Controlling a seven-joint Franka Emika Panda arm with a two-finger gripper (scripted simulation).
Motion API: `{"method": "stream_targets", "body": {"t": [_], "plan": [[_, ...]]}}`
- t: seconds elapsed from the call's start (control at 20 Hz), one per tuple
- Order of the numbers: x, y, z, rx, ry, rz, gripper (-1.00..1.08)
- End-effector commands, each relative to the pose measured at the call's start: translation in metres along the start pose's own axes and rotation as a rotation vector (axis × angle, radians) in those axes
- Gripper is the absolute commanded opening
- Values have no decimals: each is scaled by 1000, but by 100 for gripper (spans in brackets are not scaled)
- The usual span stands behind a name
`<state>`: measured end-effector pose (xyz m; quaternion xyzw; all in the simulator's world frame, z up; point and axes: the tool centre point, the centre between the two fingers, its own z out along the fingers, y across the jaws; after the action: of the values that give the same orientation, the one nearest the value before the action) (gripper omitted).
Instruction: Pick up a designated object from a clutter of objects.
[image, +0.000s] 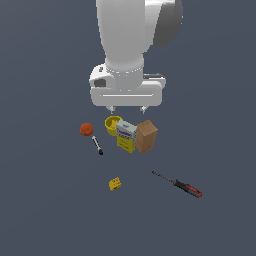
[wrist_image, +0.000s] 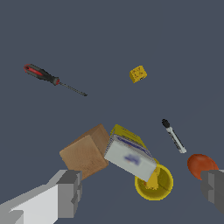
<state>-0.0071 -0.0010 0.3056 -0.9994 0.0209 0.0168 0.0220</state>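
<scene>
The hand (image: 127, 108) hangs pointing straight down, fingers spread wide and empty, above the tall yellow carton with its white-and-blue top (image: 126, 136), beside the plain brown wooden block (image: 146, 136).

White arm pointing straight down, gripper (image: 128, 108) jaws spread wide, empty
</scene>
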Motion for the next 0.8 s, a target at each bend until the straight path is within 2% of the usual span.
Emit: {"method": "stream_targets", "body": {"t": [0.0,0.45,0.75], "plan": [[0,0,0,0,0,0,100],[4,9,-14,-1,28,-13,100],[4,10,-13,-1,28,-17,100]]}}
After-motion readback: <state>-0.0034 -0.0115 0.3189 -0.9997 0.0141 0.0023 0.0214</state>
